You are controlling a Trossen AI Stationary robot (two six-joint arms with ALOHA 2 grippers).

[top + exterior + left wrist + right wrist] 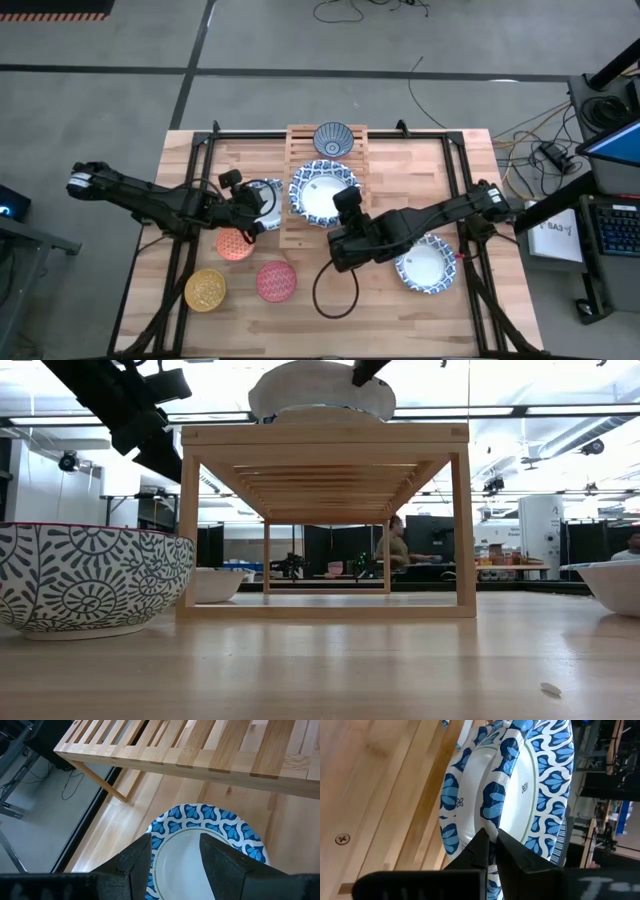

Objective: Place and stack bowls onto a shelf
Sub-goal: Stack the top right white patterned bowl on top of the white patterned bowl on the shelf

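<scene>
The wooden shelf (300,232) stands mid-table. The blue-grey bowl (333,140) sits on its far end. Two wide blue-rimmed bowls (318,190) lie nested on its middle, also seen atop the shelf (320,435) in the low view. My right gripper (492,834) is shut on the upper one's rim. My left gripper (175,855) is open above another wide bowl (200,817) on the table left of the shelf; its fingers straddle the white centre. A further wide bowl (427,263) rests on the table to the right. My right gripper pinches the upper wide bowl's rim (495,817) on its near side, between the two fingers, one inside the bowl and one outside. The fingers come slanting down from the table's near right. The bowl lies nested in the wide bowl beneath it (555,780) on the shelf.
The orange bowl (235,243), yellow bowl (205,288) and red bowl (276,281) sit on the near left of the table. A black cable loop (335,290) hangs from my right arm's wrist. The near end of the shelf is bare slats. A person shows beyond the table (398,545).
</scene>
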